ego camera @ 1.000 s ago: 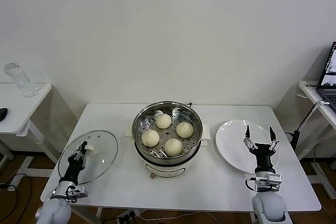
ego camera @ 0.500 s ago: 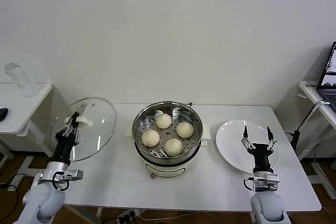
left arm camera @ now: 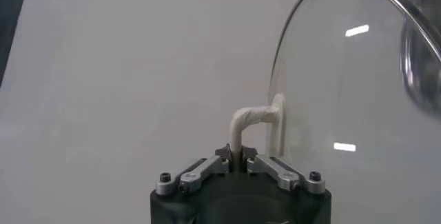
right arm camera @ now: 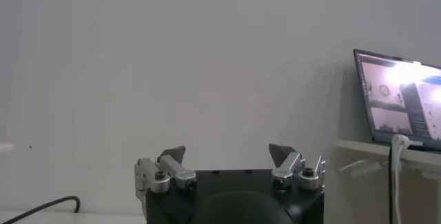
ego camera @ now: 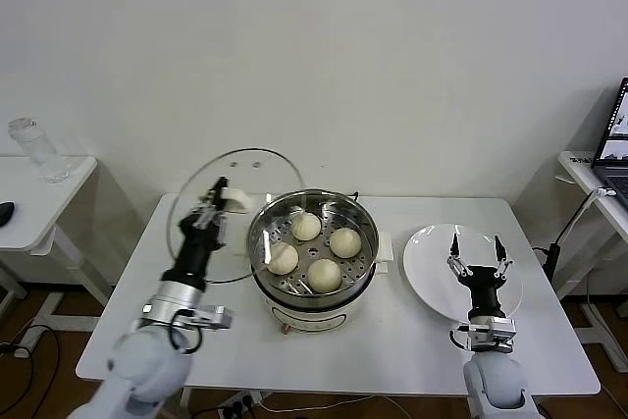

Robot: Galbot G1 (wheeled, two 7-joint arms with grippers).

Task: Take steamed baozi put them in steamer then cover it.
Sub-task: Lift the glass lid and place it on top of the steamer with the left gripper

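Shiny steel steamer (ego camera: 312,242), clear glass lid (ego camera: 221,213), smooth baozi (ego camera: 324,274).

Bystanders around the white desk (ego camera: 412,340)

An empty white plate (ego camera: 432,272) lies at the desk's right. A clear bottle (ego camera: 32,149) stands on the left side table (ego camera: 59,179); a laptop (ego camera: 614,149) sits far right, its cable (ego camera: 569,226) hanging down.

The steamer (ego camera: 312,254), a large round shiny stainless-steel pot on a white base with small white side handles, is standing upright at the middle of the table, uncovered. Four steamed baozi (ego camera: 312,250) are being held on its perforated inner tray: smooth, round, pale cream buns set in a loose diamond, one far (ego camera: 305,226), one right (ego camera: 344,240), one left (ego camera: 283,258) and one near (ego camera: 325,274), each just beside its neighbours.
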